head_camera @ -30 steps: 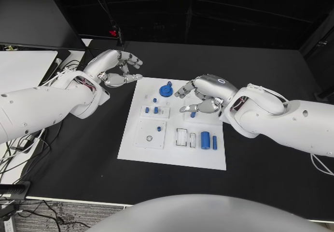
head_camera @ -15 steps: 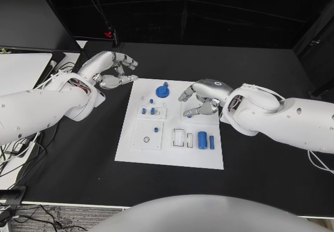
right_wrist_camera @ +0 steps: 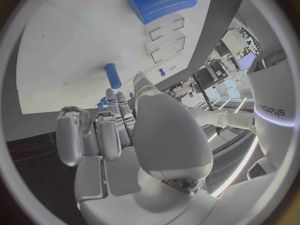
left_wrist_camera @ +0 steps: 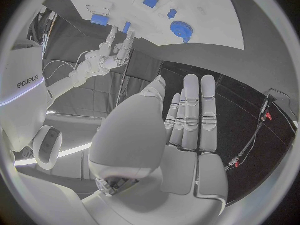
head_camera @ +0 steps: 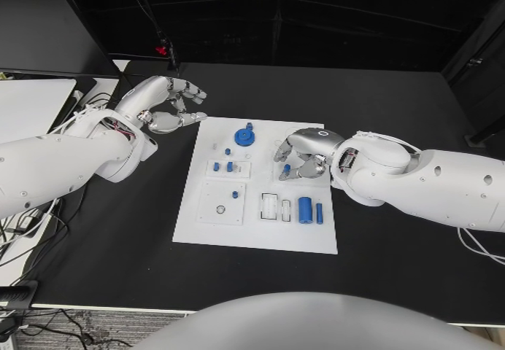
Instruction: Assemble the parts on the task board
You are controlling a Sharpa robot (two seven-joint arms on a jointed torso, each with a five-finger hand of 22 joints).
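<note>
From my seat, the right hand (right_wrist_camera: 119, 150) hangs over the white task board (right_wrist_camera: 75, 55), its fingers (right_wrist_camera: 106, 130) curled forward and apart, nothing visibly caught between them. Just beyond the fingertips lies a small blue pin (right_wrist_camera: 113, 75). Farther out past it sit two empty rectangular slots (right_wrist_camera: 167, 37), then a thick blue cylinder (right_wrist_camera: 162, 1) lying on its side.

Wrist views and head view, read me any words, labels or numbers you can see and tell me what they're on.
"sharpa", seen mirrored, on the robot's white body in the left wrist view.
"sharpa", again mirrored, on the white body in the right wrist view.
Task board: no readable text or numbers in the head view.
</note>
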